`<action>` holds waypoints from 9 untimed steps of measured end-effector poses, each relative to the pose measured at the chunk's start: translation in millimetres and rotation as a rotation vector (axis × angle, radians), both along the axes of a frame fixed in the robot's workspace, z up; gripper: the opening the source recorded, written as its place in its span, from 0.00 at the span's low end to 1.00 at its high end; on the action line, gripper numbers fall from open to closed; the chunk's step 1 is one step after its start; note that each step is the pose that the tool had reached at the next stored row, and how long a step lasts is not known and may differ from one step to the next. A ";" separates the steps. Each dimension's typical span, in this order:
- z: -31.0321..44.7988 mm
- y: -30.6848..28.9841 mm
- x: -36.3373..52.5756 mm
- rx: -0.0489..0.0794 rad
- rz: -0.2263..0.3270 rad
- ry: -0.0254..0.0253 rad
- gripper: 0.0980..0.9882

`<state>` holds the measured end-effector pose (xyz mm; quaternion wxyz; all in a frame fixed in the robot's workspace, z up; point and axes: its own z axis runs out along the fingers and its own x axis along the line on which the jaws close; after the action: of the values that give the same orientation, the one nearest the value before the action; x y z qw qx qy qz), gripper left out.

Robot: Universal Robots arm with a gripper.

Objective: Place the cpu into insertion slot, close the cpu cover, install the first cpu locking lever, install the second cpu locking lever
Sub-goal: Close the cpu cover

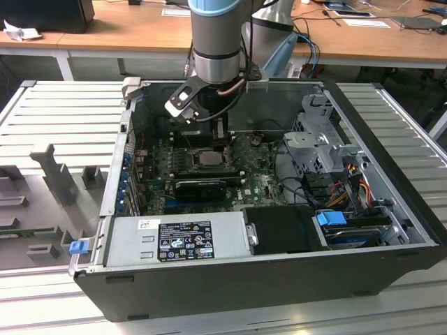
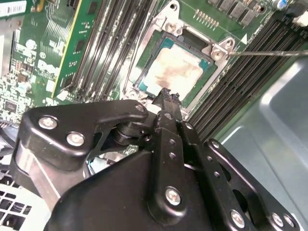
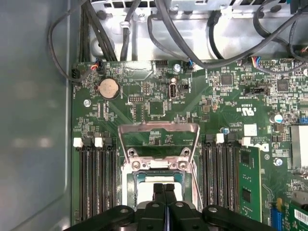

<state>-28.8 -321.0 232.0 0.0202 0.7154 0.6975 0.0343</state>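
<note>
Second wrist view puts the claw (image 2: 168, 94) closest. Its two fingers are pressed together with no gap and nothing between them. Their joined tip hangs at the near edge of the cpu (image 2: 174, 72); whether it touches or sits just above, I cannot tell. With the fingers closed like that, the claw looks set to push or hook rather than carry.

Just past the tip, the cpu lies flat inside the insertion slot (image 2: 191, 42) with its pale metal top facing up, so the placing step looks done. Beyond the cpu, the cpu cover (image 3: 159, 127) stands raised on its hinge in the first wrist view. It leans away from the fingers and is not yet closed over the chip. A thin locking lever (image 2: 269, 53) sticks out sideways from a corner of the slot and appears unlatched, which would let the cover stand open.

Rows of memory slots (image 3: 96, 178) flank the claw on both sides. Farther off on the green board sit a coin battery (image 3: 109, 88) and, past it, black cables (image 3: 192, 43). Around everything in the exterior view is the open computer case (image 1: 265, 279), lying on a ribbed grey surface (image 1: 63, 112).
</note>
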 end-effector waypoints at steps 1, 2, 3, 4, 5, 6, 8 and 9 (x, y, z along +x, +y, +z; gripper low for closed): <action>0.4 0.0 0.3 0.000 0.000 0.0000 0.01; 1.3 0.0 0.3 0.000 0.000 -0.0001 0.01; 3.0 0.0 0.3 0.000 0.000 -0.0001 0.01; 5.4 0.0 0.3 0.000 0.000 -0.0001 0.01; 8.4 0.1 0.4 0.000 0.000 0.0000 0.01; 11.9 0.1 0.4 0.000 0.000 -0.0001 0.01; 16.4 0.2 0.4 0.000 0.000 -0.0001 0.01; 18.1 0.4 0.4 0.000 0.000 0.0000 0.01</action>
<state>-28.4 -320.7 250.1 0.0203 0.7155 0.6975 0.0343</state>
